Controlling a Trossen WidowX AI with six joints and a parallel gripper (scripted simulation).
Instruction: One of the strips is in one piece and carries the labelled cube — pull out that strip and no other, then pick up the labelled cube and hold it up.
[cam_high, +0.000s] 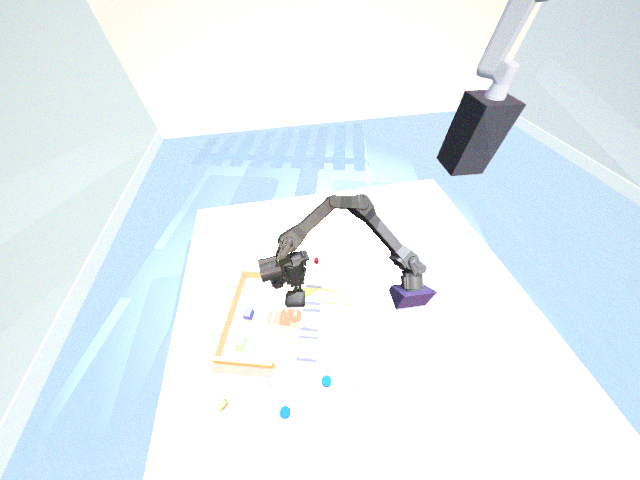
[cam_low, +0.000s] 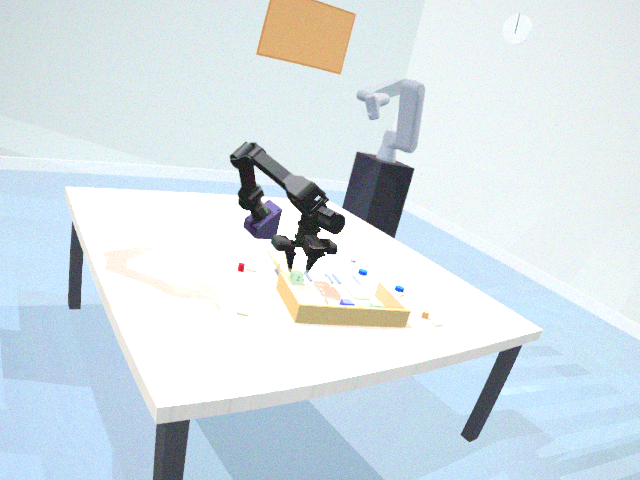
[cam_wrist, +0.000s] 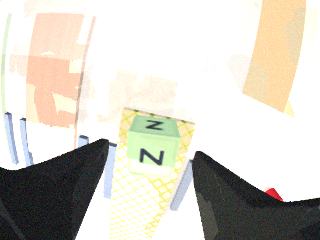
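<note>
Top view: the arm arches from its purple base (cam_high: 427, 298), gripper (cam_high: 294, 298) pointing down at the tray's (cam_high: 231, 322) near edge.

Exterior view: fingertips straddle the labelled cube (cam_low: 296, 277).

Wrist view: the half-open jaws hold nothing, the cube on its yellow strip (cam_wrist: 136, 210); an off-centre squeeze could knock it aside.

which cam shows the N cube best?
Wrist: the green cube sits close-up between the claw fingers, N legible. Exterior shows only a small green patch under the claw. Top: the claw hides it.
</note>
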